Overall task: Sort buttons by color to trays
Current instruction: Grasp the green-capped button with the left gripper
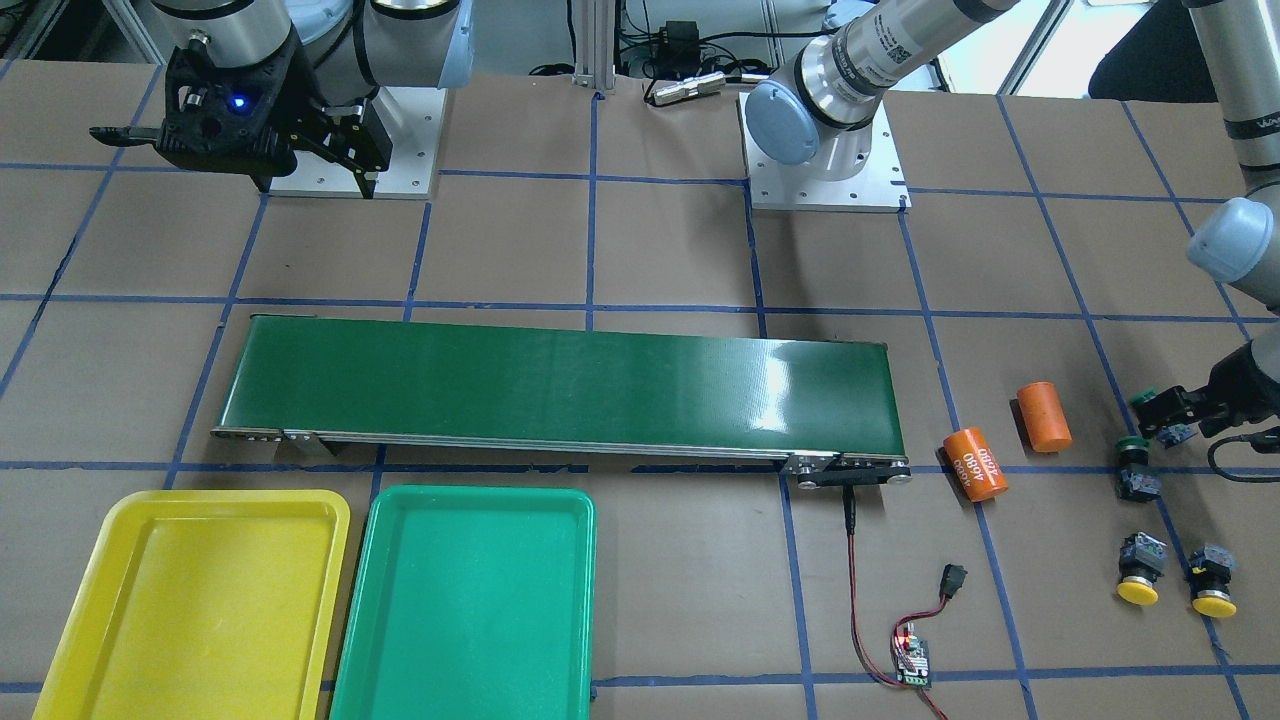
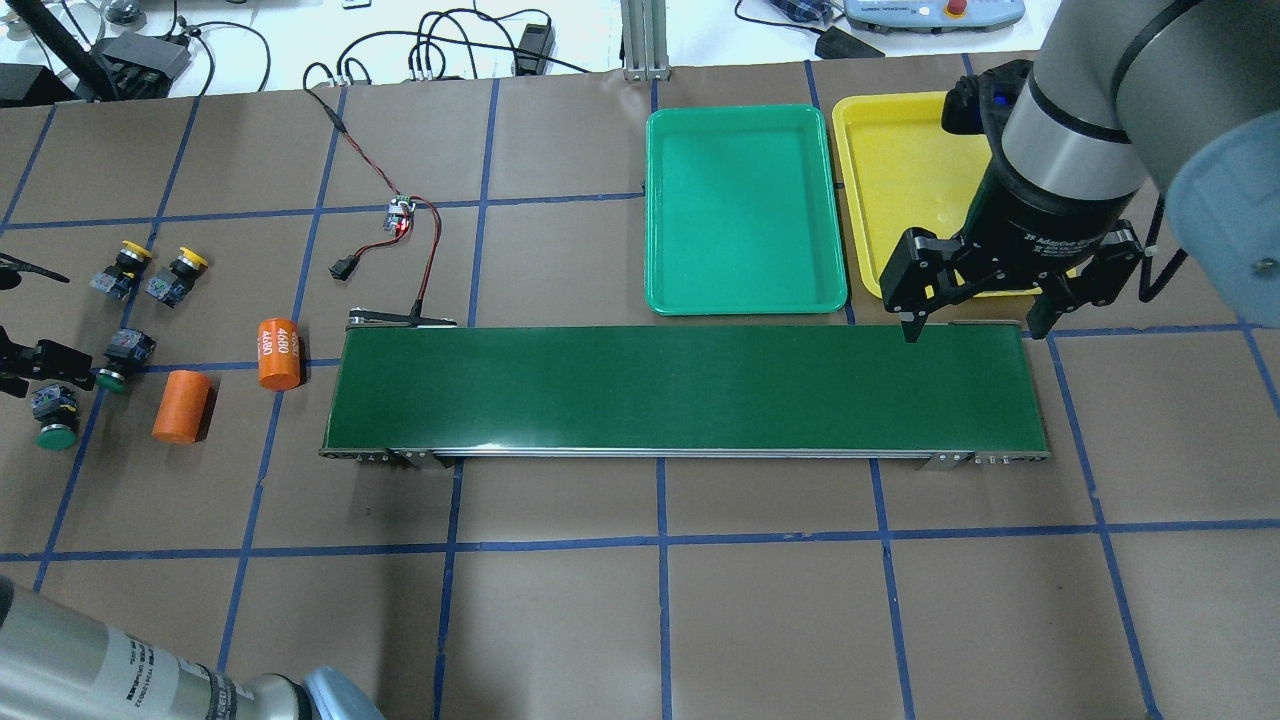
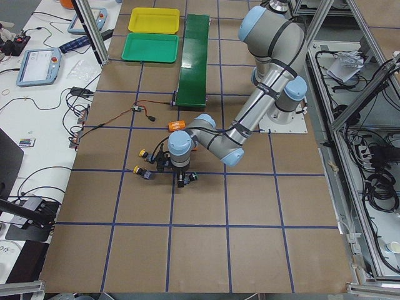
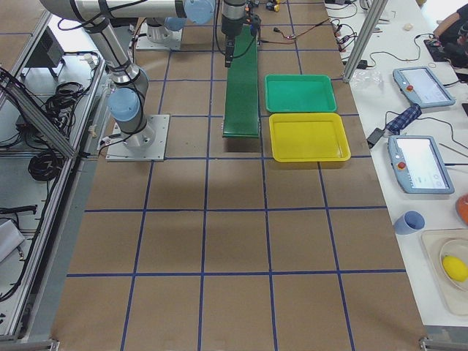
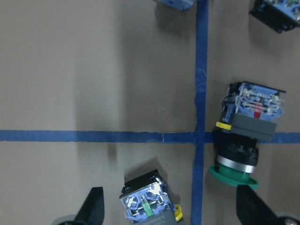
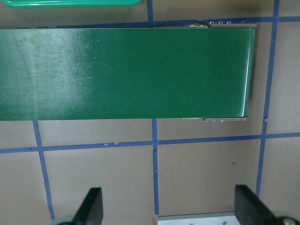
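- The left pincer sits low over the desk, jaws spread wide and gripping nothing.
- A green-capped button lies on its side between that pincer's fingers, blue contact block facing up (brown paper shows on either side of it, so neither finger touches it).
- The second green-capped button lies just outside the left pincer on a blue tape line. Its cap is close to one fingertip.
- Farther out from the left pincer, beyond the green pair, a yellow-capped button and the other yellow-capped button lie side by side, near each other but not touching.
- Two orange cylinders lie between the left pincer's cluster of buttons and the near end of the conveyor belt: a plain orange cylinder and the orange cylinder marked 4680.
- The right pincer is also wide open and holds nothing. It hangs above the opposite end of the belt, well apart from every button.
- The yellow tray lies just beyond the right pincer, partly hidden by its wrist from overhead.
- The green tray lies just beside the yellow one.
- All four buttons are on the desk, well away from both trays.
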